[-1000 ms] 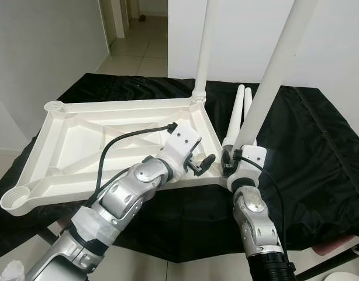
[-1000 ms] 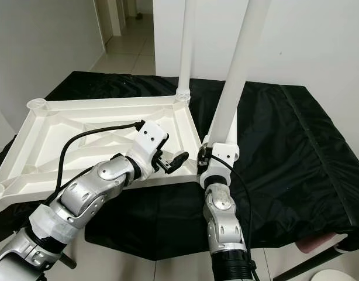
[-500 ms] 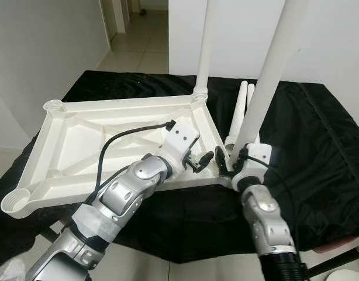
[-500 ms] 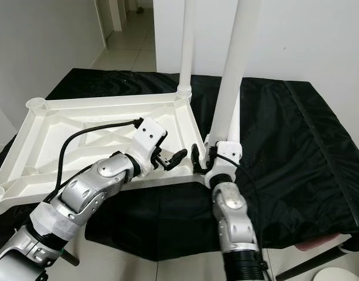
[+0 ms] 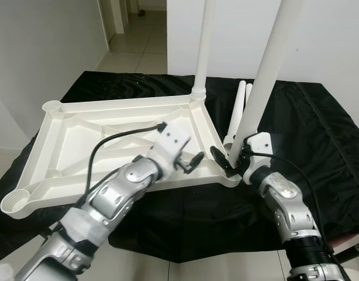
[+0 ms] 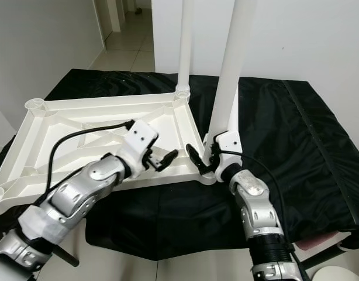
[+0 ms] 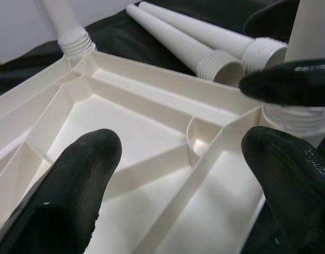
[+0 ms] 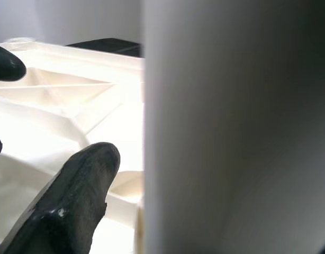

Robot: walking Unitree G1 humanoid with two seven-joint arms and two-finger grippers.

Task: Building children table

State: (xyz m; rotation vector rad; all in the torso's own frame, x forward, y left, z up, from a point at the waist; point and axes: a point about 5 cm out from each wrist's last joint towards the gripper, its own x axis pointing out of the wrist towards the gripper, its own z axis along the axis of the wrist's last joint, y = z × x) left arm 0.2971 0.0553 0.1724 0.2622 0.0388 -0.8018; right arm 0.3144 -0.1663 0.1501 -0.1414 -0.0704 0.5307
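Black cloth (image 5: 320, 140): it covered the surface in front of me, with folds.
Floor (image 5: 135, 52): it was of pale tiles, behind the cloth.
Wall (image 5: 45, 52): it was white, at my left.

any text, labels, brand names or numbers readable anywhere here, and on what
None can be read.
The upturned white tabletop, the two upright legs, the two loose legs on the black cloth and both wrist housings are plain, with no print, sticker or moulded mark legible.
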